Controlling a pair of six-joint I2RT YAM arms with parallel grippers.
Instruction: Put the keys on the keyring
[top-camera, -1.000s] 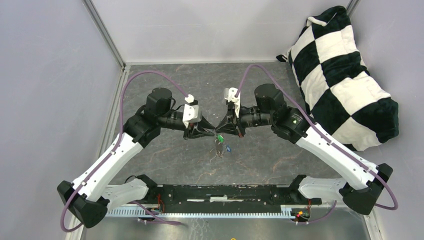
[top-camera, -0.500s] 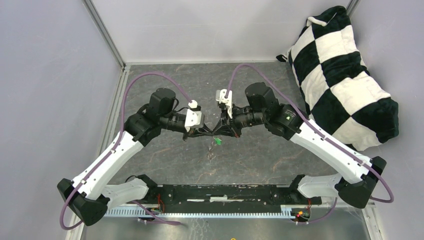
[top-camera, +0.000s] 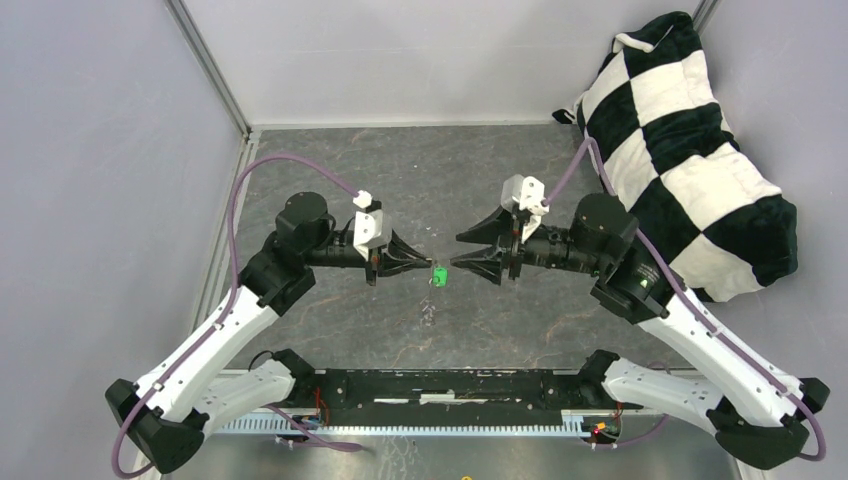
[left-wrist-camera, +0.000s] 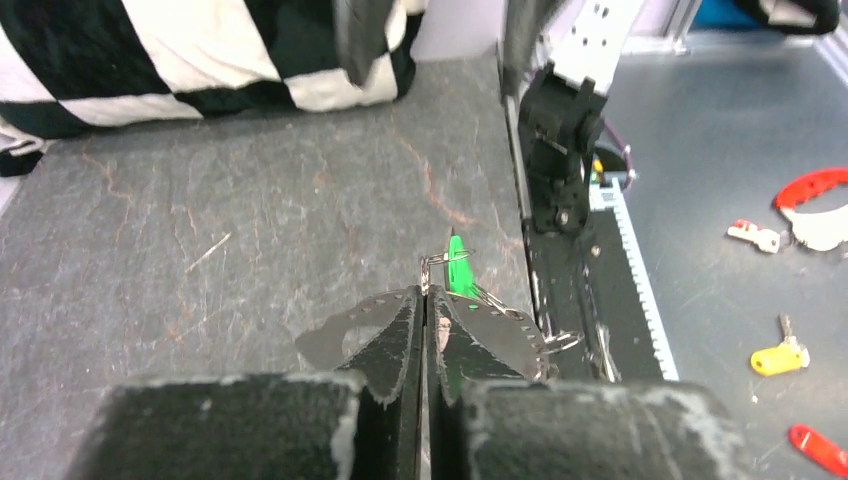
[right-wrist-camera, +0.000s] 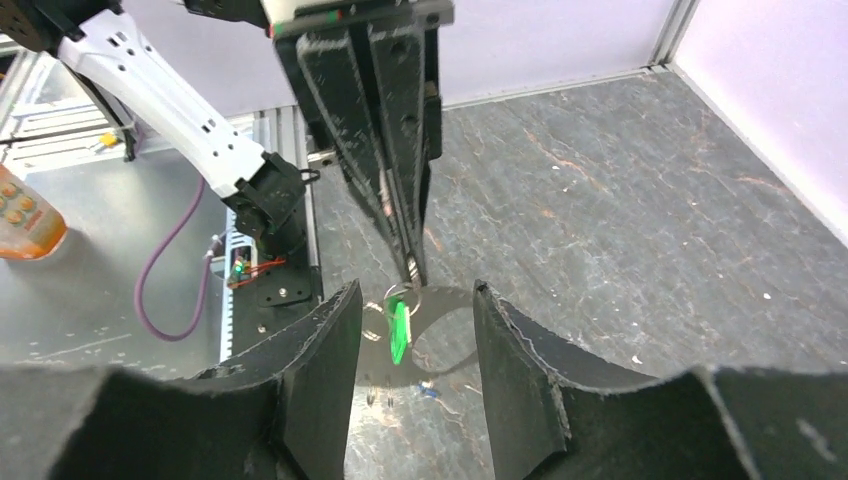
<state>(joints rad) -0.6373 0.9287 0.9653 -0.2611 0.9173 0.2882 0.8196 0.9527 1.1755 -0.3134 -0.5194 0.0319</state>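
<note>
In the middle of the table (top-camera: 400, 170), well apart from the side walls and from the checkered cushion (top-camera: 690, 150) at the far right, my left gripper (top-camera: 422, 266) is closed on the keyring (left-wrist-camera: 498, 300) and holds it above the surface. The green key (top-camera: 438, 274) hangs just beside the fingertips, with its long axis about up and down. My right gripper (top-camera: 455, 251) is wide open on the right, near but apart.
</note>
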